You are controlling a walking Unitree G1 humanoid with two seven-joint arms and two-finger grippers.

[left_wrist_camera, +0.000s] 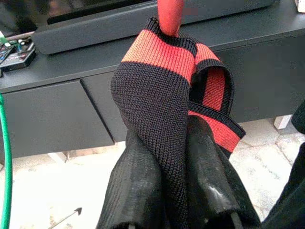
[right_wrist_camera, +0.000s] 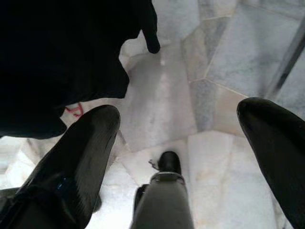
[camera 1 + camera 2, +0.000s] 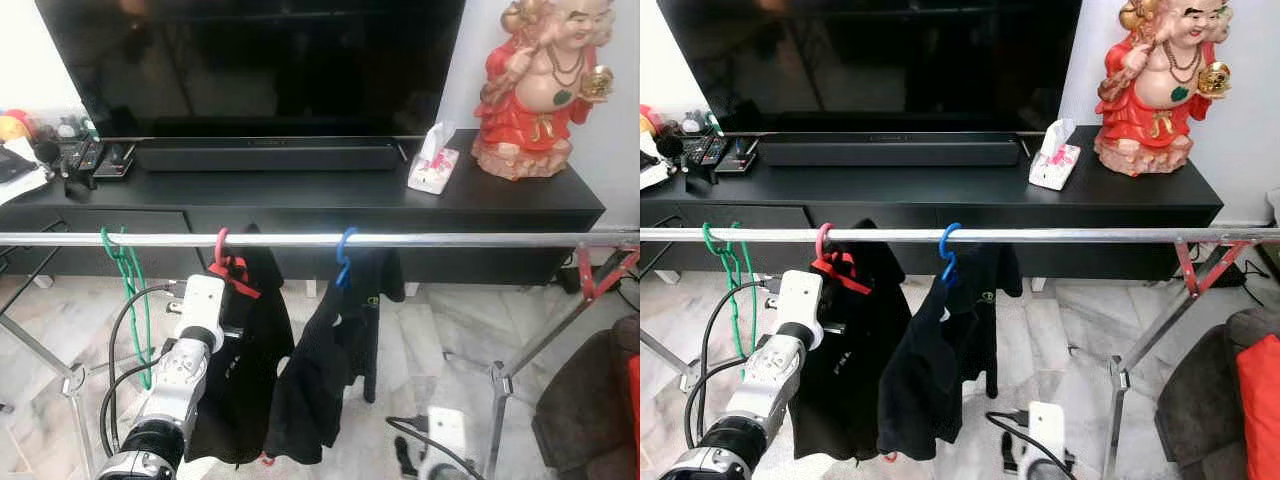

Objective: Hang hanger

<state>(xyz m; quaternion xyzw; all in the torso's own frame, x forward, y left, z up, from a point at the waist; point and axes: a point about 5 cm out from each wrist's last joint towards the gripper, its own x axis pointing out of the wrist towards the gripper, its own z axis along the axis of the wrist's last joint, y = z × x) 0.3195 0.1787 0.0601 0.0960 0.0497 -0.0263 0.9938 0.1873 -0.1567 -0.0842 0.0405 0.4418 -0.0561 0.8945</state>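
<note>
Starting at the left of the left eye view, a green hanger (image 3: 128, 275) is seen hooked on the steel rail (image 3: 450, 240), which runs straight across from nine o'clock to three o'clock. Just beside it, the red hanger (image 3: 226, 266) is found with its hook already over the rail and a black garment (image 3: 243, 360) draped from it. The left gripper (image 1: 174, 191) is raised directly beneath that hanger, so the hook lies at twelve o'clock from the fingers and the hanger's long axis lies roughly across the rail. The left arm is plainly the nearer one.

Next along, a blue hanger (image 3: 344, 258) carries a second black garment (image 3: 335, 365). Toward five o'clock, low near the floor, the right gripper (image 2: 181, 143) moves with its fingers spread wide apart over the marble floor (image 2: 167, 95).

In the left wrist view a detail hidden from the head cameras is given: the left fingers (image 1: 138, 191) are pressed together on the red-and-black knitted collar (image 1: 157, 86) of the garment, the red hanger's neck rising just above it. What the eye views add is that the hook rests on the rail. The hanging is judged nearly complete, and letting go straight downward is judged to be what remains.
</note>
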